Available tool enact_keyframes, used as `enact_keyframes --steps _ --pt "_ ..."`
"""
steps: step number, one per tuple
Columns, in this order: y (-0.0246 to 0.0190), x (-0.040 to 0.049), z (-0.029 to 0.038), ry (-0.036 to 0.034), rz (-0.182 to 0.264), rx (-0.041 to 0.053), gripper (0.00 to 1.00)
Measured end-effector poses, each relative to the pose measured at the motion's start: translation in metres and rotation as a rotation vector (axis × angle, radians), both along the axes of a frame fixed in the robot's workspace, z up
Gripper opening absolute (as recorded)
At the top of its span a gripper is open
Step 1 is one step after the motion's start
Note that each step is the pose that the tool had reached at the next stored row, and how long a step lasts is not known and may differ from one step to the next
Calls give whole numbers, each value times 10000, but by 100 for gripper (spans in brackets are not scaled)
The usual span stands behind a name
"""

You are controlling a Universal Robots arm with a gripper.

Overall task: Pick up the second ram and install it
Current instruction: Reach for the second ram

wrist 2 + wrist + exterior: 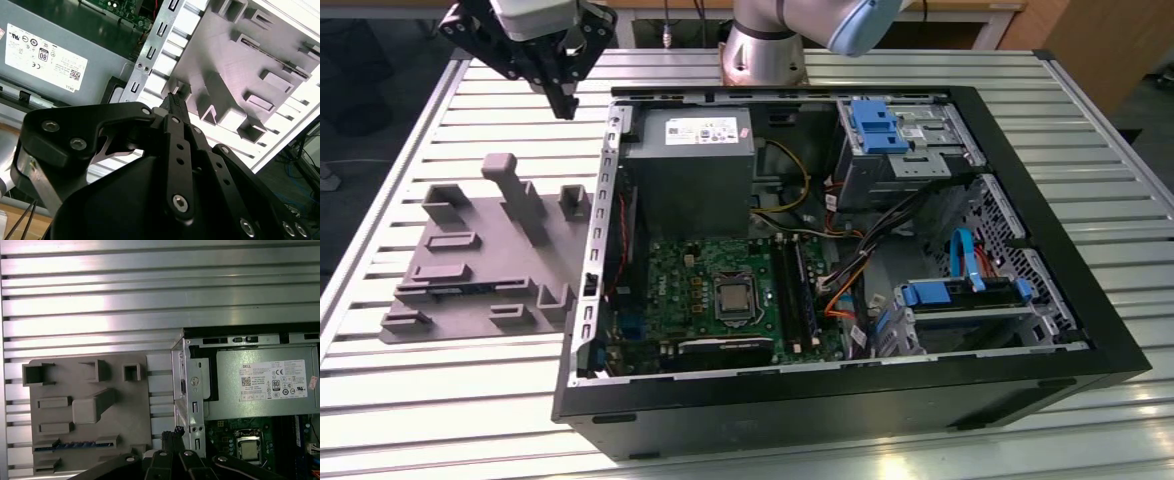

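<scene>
Jaws closed together, tips meeting, nothing held. The gripper (566,100) hangs above the table (454,400) near the back corner of the open computer case (854,400), on the exterior view's left, above the gap between the case and the gray holder (480,330).

In both wrist views the gripper (174,100) (175,432) tips sit over the holder's edge beside the case's metal frame.

The second ram (75,445) stands on edge in a slot of the gray holder (125,415), a blue-green strip between two gray blocks, well apart from the gripper. In the exterior view the ram (460,289) is a dark strip in the holder's near half.

Inside the case: power supply (694,165), motherboard (680,290), processor socket (734,300).
</scene>
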State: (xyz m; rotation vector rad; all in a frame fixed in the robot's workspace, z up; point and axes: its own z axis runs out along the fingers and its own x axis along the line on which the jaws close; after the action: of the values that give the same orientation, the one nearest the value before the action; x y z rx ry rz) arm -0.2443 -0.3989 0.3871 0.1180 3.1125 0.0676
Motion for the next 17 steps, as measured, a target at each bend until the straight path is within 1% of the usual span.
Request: enact_keyframes --steps 5,8,11,15,17 --pt "-5 -5 0 0 0 0 11" --pt "-33 -25 -1 0 0 0 11" --pt "-57 -67 -3 -1 0 1 11" --pt "-62 -142 -5 -1 0 0 11" --pt "-62 -154 -5 -1 0 1 11"
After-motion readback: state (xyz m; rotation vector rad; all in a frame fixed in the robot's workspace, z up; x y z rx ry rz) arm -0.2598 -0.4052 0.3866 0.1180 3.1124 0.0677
